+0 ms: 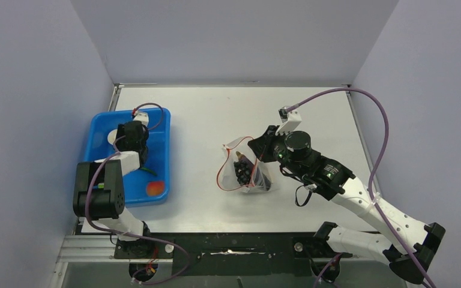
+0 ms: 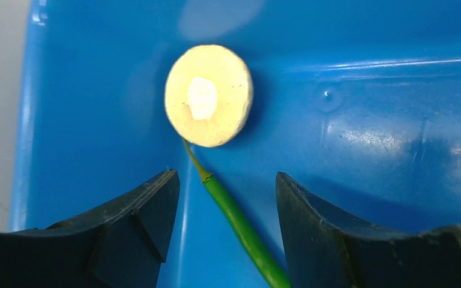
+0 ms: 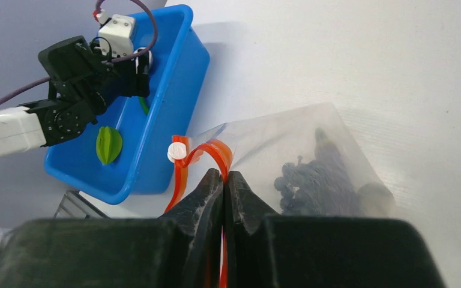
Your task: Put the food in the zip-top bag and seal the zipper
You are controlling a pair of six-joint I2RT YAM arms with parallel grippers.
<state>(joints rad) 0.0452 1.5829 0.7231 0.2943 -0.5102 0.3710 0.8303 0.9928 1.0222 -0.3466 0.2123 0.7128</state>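
Note:
My left gripper (image 2: 227, 186) is open low inside the blue tray (image 1: 162, 129). A long thin green pod (image 2: 240, 222) lies between its fingers, untouched. A pale disc (image 2: 209, 95) lies just beyond the pod's stem. In the top view the left gripper (image 1: 131, 137) hangs over the tray's far half, and an orange-red fruit (image 1: 154, 188) sits in the tray's near corner. My right gripper (image 3: 223, 177) is shut on the red zipper strip (image 3: 216, 153) of the clear bag (image 3: 300, 138), holding its mouth up. A dark grape bunch (image 3: 312, 177) lies inside the bag.
A lime-green fruit (image 3: 108, 144) lies in the tray (image 3: 174, 90) beside the left arm. The zipper's white slider (image 3: 178, 150) sits at the strip's left end. The bag (image 1: 243, 174) lies mid-table, to the right of the tray. Grey walls enclose the table.

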